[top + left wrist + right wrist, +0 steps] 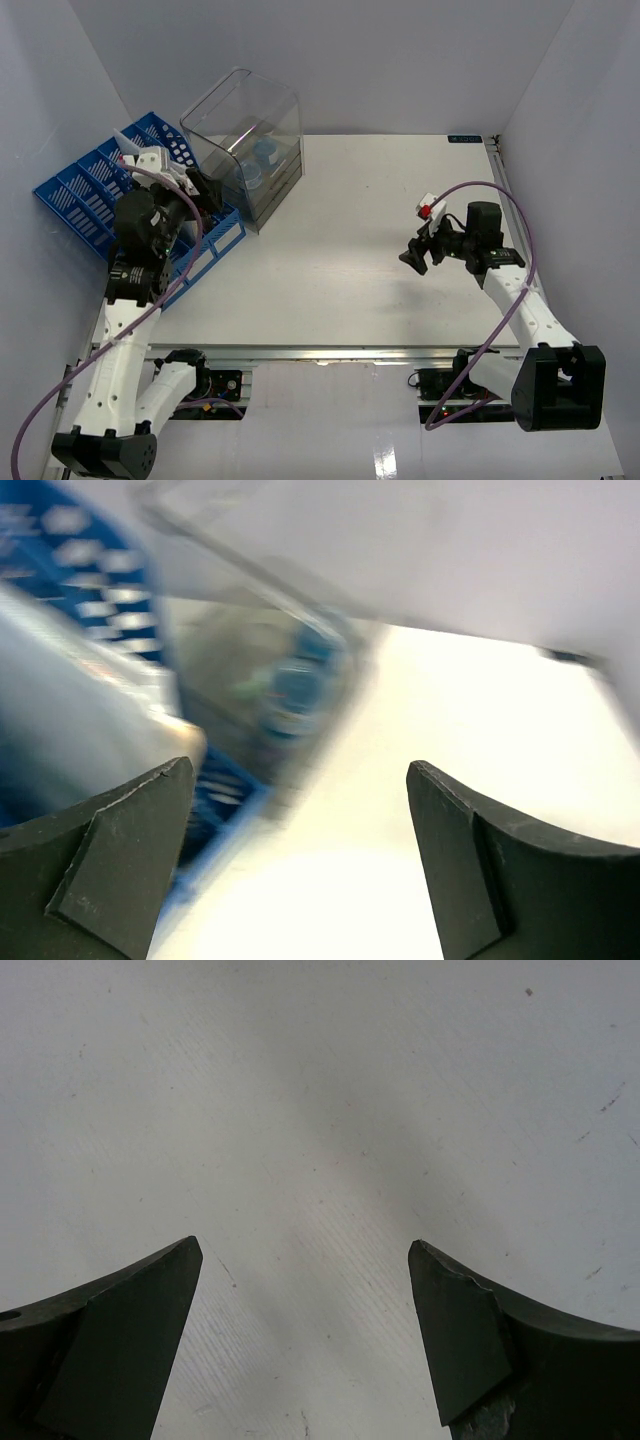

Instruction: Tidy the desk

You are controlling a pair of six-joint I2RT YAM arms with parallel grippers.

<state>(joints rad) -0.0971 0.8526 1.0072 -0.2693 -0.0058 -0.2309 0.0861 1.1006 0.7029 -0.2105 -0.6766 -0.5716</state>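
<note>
The desk (330,270): a broad, flat white tabletop with a metal rail along its near edge. It fills the middle of the overhead view, beneath and ahead of both my arms. I judge it rigid, heavy and fixed, so not a thing to be lifted or gripped. The surface looks smooth and hard, and items would likely slide on it rather than catch. I would take hold only of what stands on it, never of the top itself.

Left gripper (300,780): jaws well apart, nothing between them. The arm reaches forward and left, wrist raised over the blue file rack (85,190), fingers pointing toward the clear bin (245,130) just beside the rack. Blue items (262,155) show through the bin wall; type not determined.

Right gripper (305,1250): jaws apart and empty, only white tabletop below. The arm is bent at the elbow on the right side, with the gripper angled left and down, well apart from rack and bin.
</note>
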